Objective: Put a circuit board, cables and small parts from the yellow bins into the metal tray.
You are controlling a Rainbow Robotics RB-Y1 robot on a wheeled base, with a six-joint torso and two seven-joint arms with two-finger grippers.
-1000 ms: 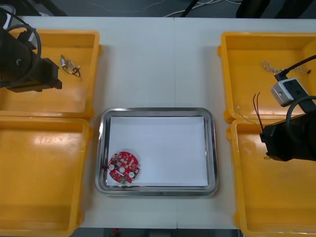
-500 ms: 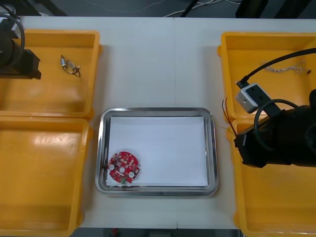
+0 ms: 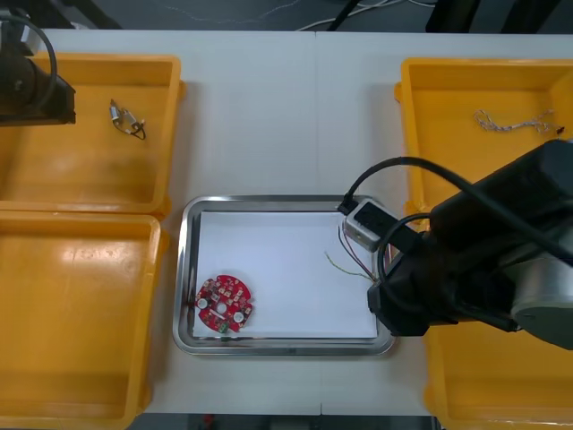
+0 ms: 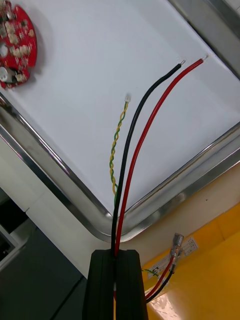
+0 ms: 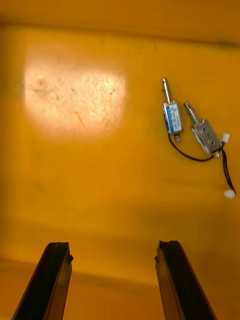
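The right end effector (image 4: 116,256) is clamped on a bunch of cables (image 4: 131,150), whose free ends hang over the white inside of the tray (image 4: 165,192) near a corner, well apart from the circuit board (image 4: 17,45). The cable step is in hand, and the next move probably calls for carrying the bunch further in and then letting go. The left end effector (image 5: 112,245) hangs wide open and empty over small metal parts (image 5: 192,127) in a yellow bin (image 5: 75,150).

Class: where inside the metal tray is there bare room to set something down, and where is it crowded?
Bare: the white middle of the metal tray, between the red circuit board and the cables. Crowded: its right side, where the right pincer holds the cables. The left pincer hovers over a yellow bin.
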